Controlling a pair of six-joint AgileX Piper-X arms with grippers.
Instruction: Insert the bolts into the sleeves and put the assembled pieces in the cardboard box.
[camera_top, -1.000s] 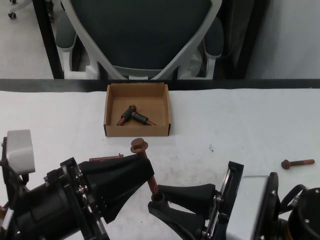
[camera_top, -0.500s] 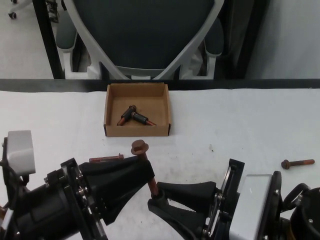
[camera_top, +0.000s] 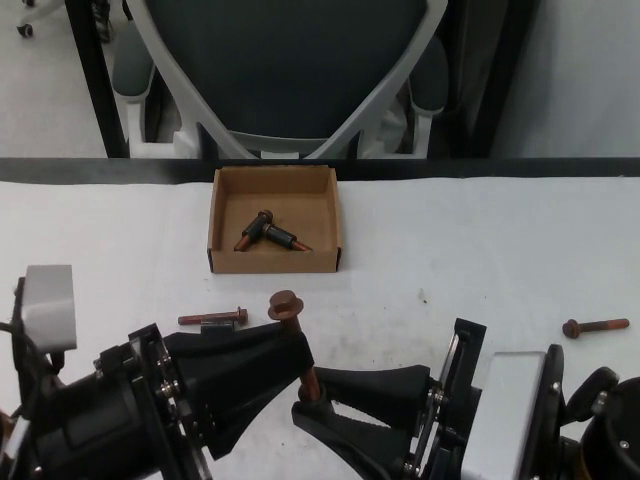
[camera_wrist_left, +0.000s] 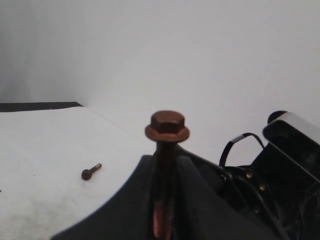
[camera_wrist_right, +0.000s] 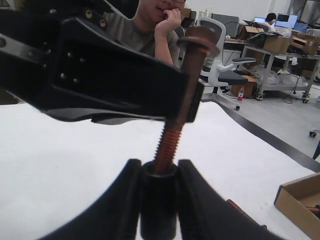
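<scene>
The left pincer (camera_wrist_left: 164, 167) is clamping a copper-coloured bolt (camera_wrist_left: 167, 126) by its shank, holding it upright with the hexagonal head on top. The right pincer (camera_wrist_right: 158, 172) is gripping a short dark sleeve (camera_wrist_right: 158, 202) between its fingers, just below the bolt, with the opening facing up. The bolt's threaded end is meeting the mouth of the sleeve and seems to be just entering it; how deep it is sitting cannot be told. Both pincers are working close together at the near side of the white surface (camera_top: 480, 240), well in front of the cardboard box (camera_top: 275, 263).

Judging progress: two assembled pieces (camera_top: 268, 233) are already lying crossed inside the box, so part of the job is looking finished. The pair in hand is at the insertion step, and the bolt is probably needing to go further down before the piece is ready to be carried to the box. More work is waiting on the surface: a second bolt (camera_top: 212, 318) is lying between the box and the left arm, with a small dark piece just beside its shank that may be a sleeve, and a third bolt (camera_top: 595, 326) is lying well apart to the right. So the task is sitting roughly at its midpoint, with this piece and likely two more left to assemble and box
</scene>
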